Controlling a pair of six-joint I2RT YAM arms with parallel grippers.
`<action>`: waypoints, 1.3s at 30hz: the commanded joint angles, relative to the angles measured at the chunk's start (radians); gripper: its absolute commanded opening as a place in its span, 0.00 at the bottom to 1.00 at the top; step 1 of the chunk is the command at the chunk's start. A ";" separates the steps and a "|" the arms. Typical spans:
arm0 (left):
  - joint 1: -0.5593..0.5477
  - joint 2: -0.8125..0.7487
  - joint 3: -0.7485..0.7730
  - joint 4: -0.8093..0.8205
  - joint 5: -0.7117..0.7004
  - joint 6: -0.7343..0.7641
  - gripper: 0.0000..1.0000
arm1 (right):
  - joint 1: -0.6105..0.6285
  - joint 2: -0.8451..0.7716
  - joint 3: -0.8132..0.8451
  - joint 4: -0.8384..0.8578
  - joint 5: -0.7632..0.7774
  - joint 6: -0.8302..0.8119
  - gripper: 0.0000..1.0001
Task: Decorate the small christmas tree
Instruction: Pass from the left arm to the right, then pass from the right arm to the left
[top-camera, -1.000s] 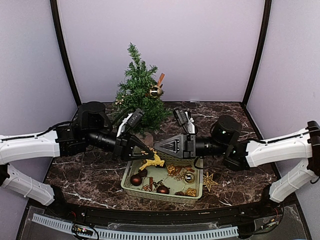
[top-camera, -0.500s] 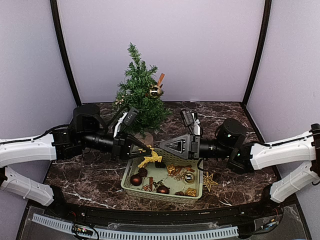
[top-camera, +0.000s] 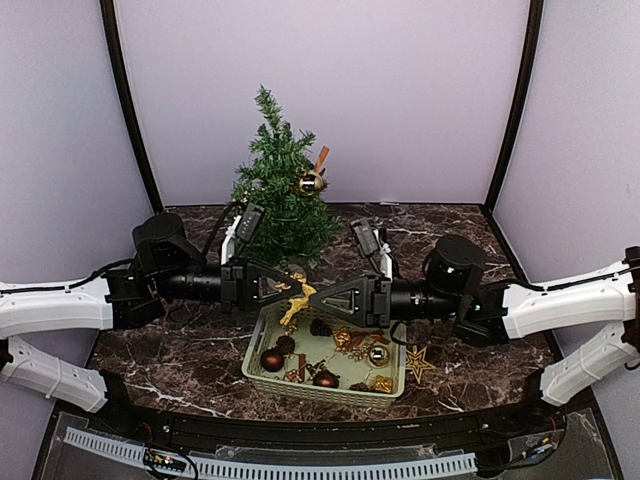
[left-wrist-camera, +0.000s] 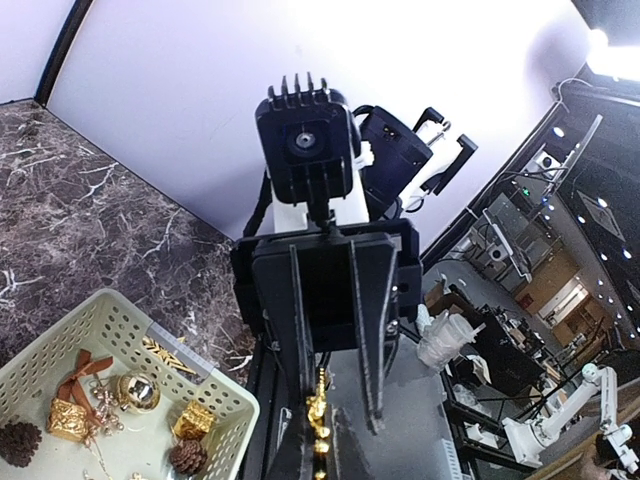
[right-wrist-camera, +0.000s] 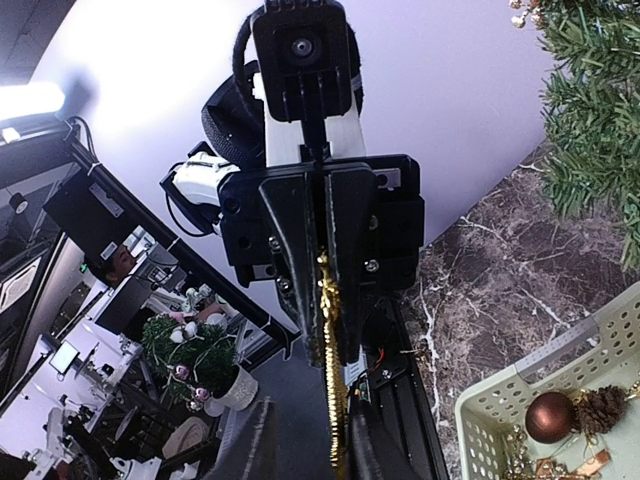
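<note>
From above, the small christmas tree (top-camera: 278, 195) stands upright at the back of the marble bench (top-camera: 180, 350), just behind the pale basket (top-camera: 300, 388) of baubles. A gold ball (top-camera: 311, 184) on an orange ribbon hangs on the tree's right side. The two arms meet tip to tip over the basket's rear edge, in front of the tree. The left end effector (top-camera: 292, 290) is closed on a gold ornament (top-camera: 296, 303), which dangles below it. The right end effector (top-camera: 314, 297) faces it, just beside. A gold star (top-camera: 416, 362) lies on the bench to the right of the basket

The left wrist camera looks into the right end effector, whose fingers (left-wrist-camera: 365, 330) stand apart with the ornament's thin edge between them

The right wrist camera shows the left fingers (right-wrist-camera: 290, 250) pressed flat on the ornament, with the tree's branches at upper right
</note>
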 joint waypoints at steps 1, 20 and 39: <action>-0.003 -0.007 -0.017 0.082 -0.002 -0.037 0.00 | 0.017 0.011 0.041 0.005 -0.003 -0.036 0.19; -0.003 0.000 -0.013 0.060 -0.015 -0.047 0.10 | 0.045 0.012 0.082 -0.151 0.110 -0.130 0.00; -0.003 -0.031 -0.031 0.000 -0.040 0.008 0.00 | 0.046 0.024 0.079 -0.206 0.148 -0.149 0.00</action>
